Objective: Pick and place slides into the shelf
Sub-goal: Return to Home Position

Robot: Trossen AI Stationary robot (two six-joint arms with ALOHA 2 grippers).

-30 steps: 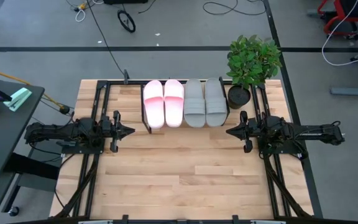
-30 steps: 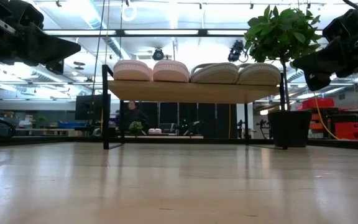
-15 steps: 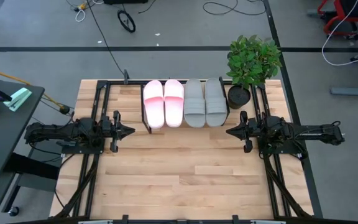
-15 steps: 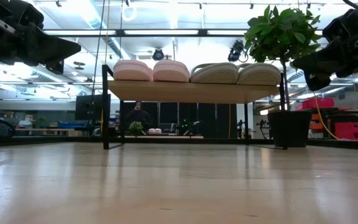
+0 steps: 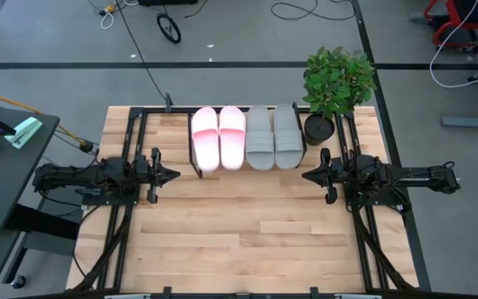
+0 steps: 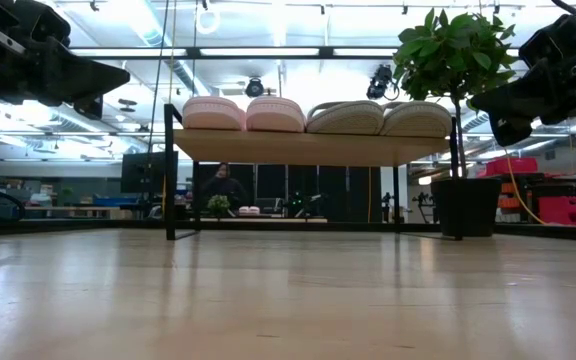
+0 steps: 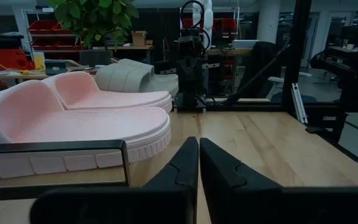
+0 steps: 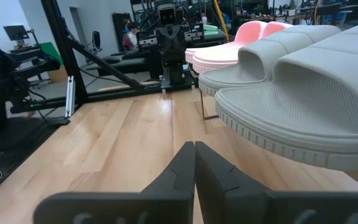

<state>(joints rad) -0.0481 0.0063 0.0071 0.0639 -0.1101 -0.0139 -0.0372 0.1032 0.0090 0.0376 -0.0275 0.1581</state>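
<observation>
Slides [image 5: 232,137] sit in a row on the shelf [image 6: 308,146], between the two end effectors. The pink pair [image 5: 206,139] is nearer the left end effector [image 5: 175,174], the grey pair [image 5: 274,137] nearer the right end effector [image 5: 305,175]. Both are pinched tight, holding nothing.

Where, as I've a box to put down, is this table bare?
Bare: the table before the shelf, between the left gripper and right gripper, and all its near half. Crowded: the shelf top, filled by four slides; the plant hems its right end.
</observation>
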